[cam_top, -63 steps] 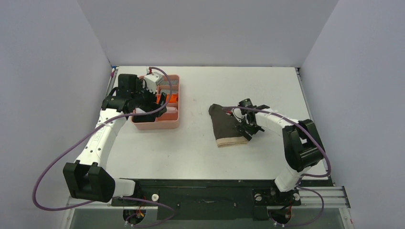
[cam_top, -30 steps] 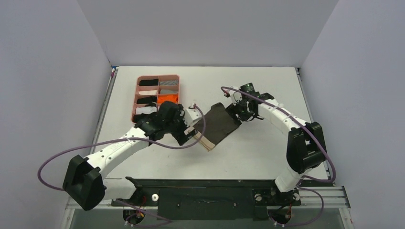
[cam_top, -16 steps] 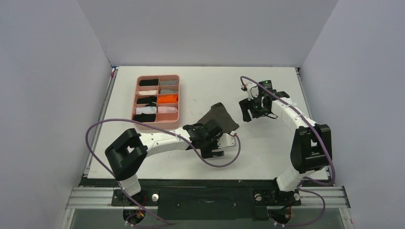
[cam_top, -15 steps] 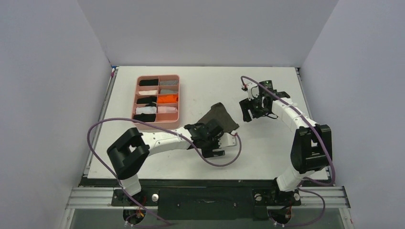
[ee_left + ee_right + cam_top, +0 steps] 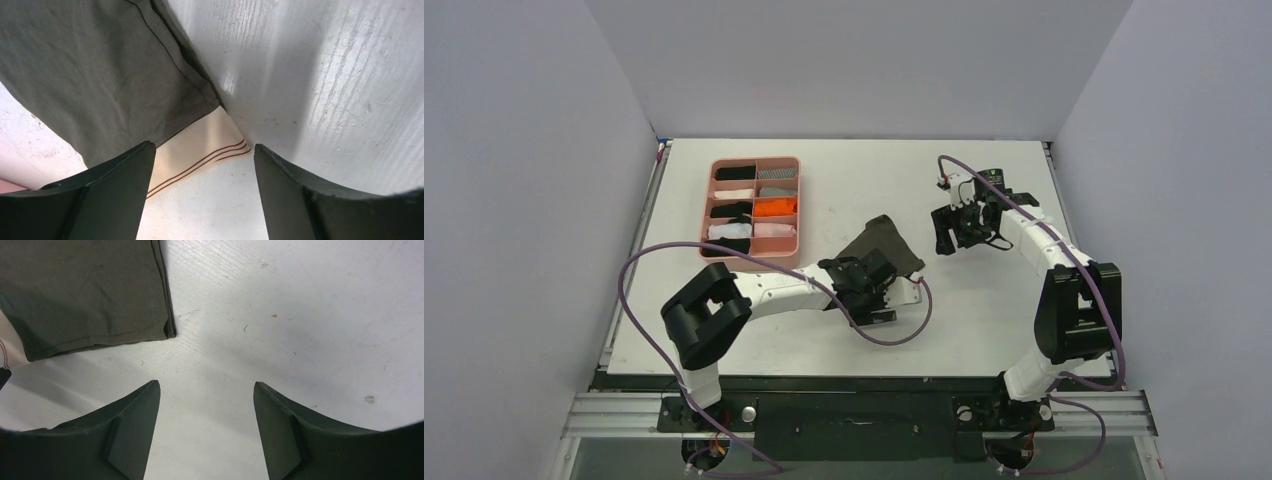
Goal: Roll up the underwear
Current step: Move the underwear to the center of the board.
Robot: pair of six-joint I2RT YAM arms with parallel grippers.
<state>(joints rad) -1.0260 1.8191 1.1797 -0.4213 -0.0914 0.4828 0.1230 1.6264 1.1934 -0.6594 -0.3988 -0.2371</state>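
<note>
underwear [image 5: 886,245]: dark grey-brown cloth lying flat and unrolled near the middle of the table. It is turned cornerwise, with one corner pointing to 12 o'clock.
waistband [image 5: 202,150]: beige with thin brown stripes, at the garment's 6 o'clock end. The left wrist view shows only one corner of it, flat on the table. From above it is mostly hidden under the left gripper.
left gripper [image 5: 876,302]: pointed down over the waistband end with its jaws spread wide. The waistband corner lies in the gap between the two fingers [image 5: 100,195], and nothing is pinched. Whether the tips touch the table cannot be told.
left arm: elbow folded close to its base and forearm lying low across the table toward 2 o'clock. The wrist bends down at the cloth's near edge.
right gripper [image 5: 948,236]: at 3 o'clock of the underwear, near it but apart from it. Its jaws are spread, with only bare table between them.
hem corner [image 5: 167,327]: a stitched corner of the garment, seen in the right wrist view at 11 o'clock of the right fingers [image 5: 120,440] and outside their gap.
right arm: rises from its base and stretches toward 11 o'clock, with the wrist turned so the gripper faces down and toward the garment.
table [image 5: 844,170]: white and lightly scuffed.
pink tray [image 5: 750,264]: at 10 o'clock of the underwear, well apart from both grippers. Its compartments hold small rolled cloths, among them an orange one [image 5: 775,208].
</note>
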